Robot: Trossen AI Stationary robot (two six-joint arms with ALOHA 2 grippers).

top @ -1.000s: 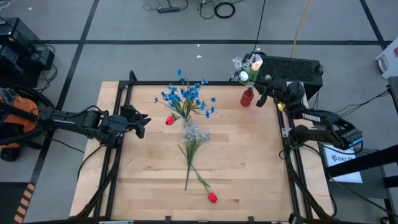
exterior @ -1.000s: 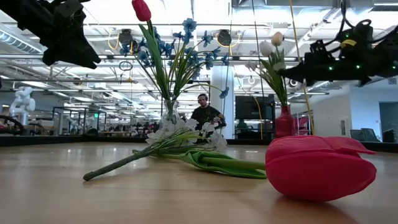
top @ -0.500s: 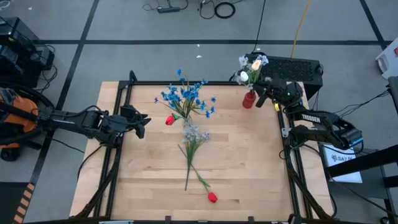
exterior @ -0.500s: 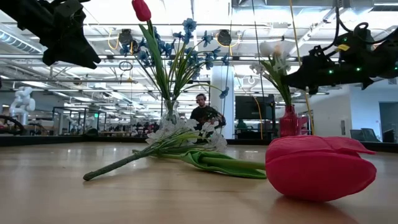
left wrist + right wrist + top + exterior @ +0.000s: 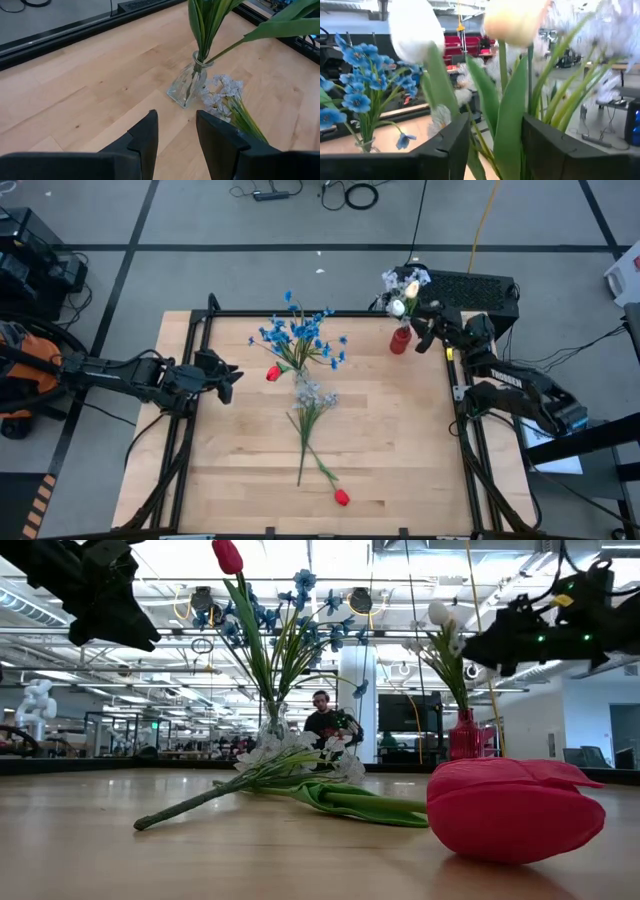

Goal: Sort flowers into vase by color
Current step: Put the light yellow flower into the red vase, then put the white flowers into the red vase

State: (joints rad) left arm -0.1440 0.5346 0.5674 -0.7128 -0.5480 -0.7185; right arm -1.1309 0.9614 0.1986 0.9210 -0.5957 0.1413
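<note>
A: From above, what lies on the pale wood-plank table (image 5: 400,470)?

B: A clear glass vase (image 5: 299,366) near the far middle holds wiry blue flowers (image 5: 300,335) and one red tulip (image 5: 272,374). Just in front of it a pale lilac spray (image 5: 310,395) lies flat, and a second red tulip (image 5: 341,497) lies near the front edge. A small red vase (image 5: 399,340) at the far right holds white and cream tulips (image 5: 403,288).

A: And the arms?

B: The left gripper (image 5: 233,376) hovers at the left side, well apart from the flowers. The right gripper (image 5: 424,326) sits just beside the red vase.

A: At table level?

B: The fallen tulip's smooth, rounded head (image 5: 515,808) fills the right foreground; the lilac spray (image 5: 300,755) trails a thin green stem.

A: Left wrist?

B: Its blunt dark fingers (image 5: 142,137) stand parted, holding nothing, before the ribbed, flared glass vase (image 5: 187,82).

A: Right wrist?

B: Its fingers (image 5: 447,142) are spread on either side of broad green leaves, not pinching them; egg-shaped white and cream buds (image 5: 515,20) rise above.
</note>
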